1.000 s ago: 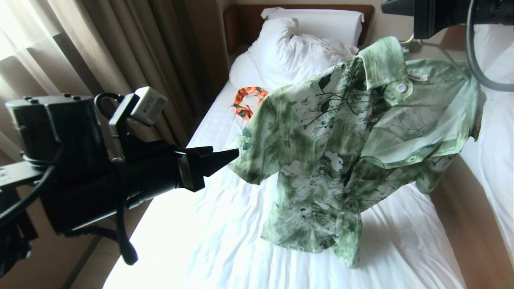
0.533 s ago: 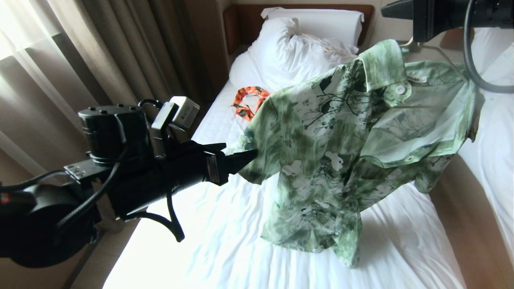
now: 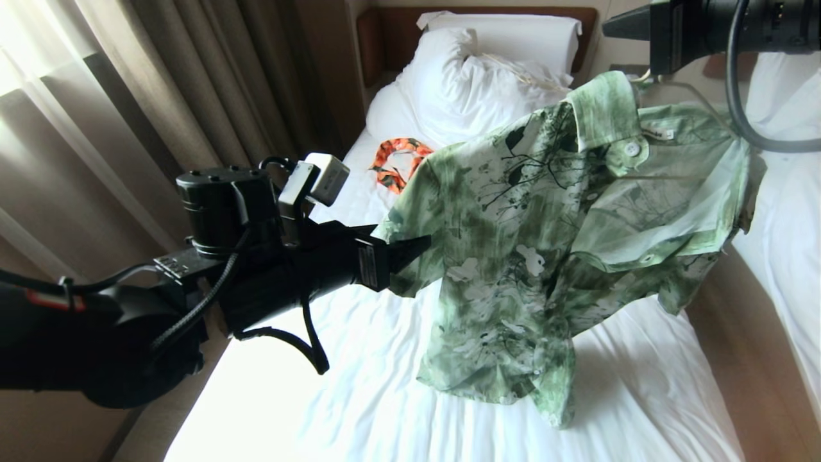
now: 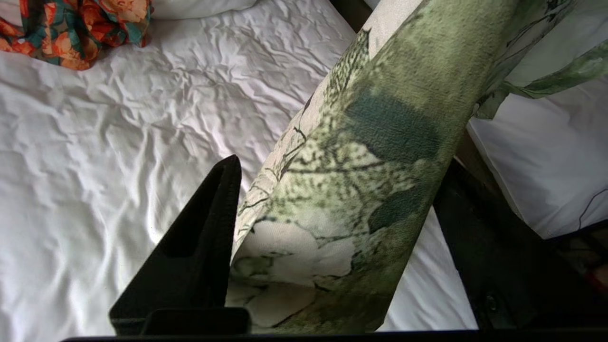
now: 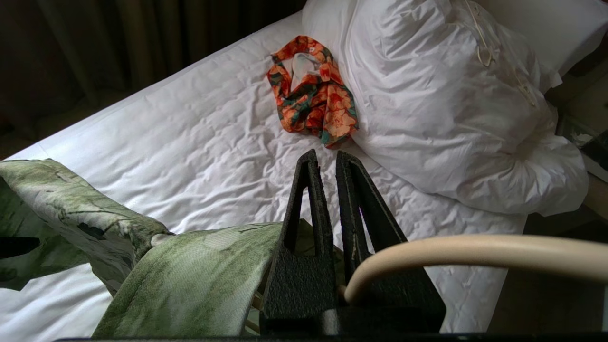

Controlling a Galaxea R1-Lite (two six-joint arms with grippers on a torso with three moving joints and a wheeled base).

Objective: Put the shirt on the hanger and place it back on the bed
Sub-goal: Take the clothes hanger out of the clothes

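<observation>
The green leaf-print shirt hangs in the air over the bed, its hem touching the sheet. It is draped on the cream hanger, whose hook runs out from between the fingers of my right gripper at the top right. That gripper is shut on the hanger. My left gripper reaches in from the left at the shirt's left sleeve. In the left wrist view its jaws stand wide, and the sleeve lies between the two fingers of the gripper, against one of them.
An orange floral garment lies on the sheet near the bunched duvet and pillow. Curtains hang along the bed's left side. A second white bed stands to the right across a narrow brown gap.
My left arm has moved right and down to the shirt, so the sleeve now lies between its fingers. The shirt and the right gripper have shifted slightly left.
</observation>
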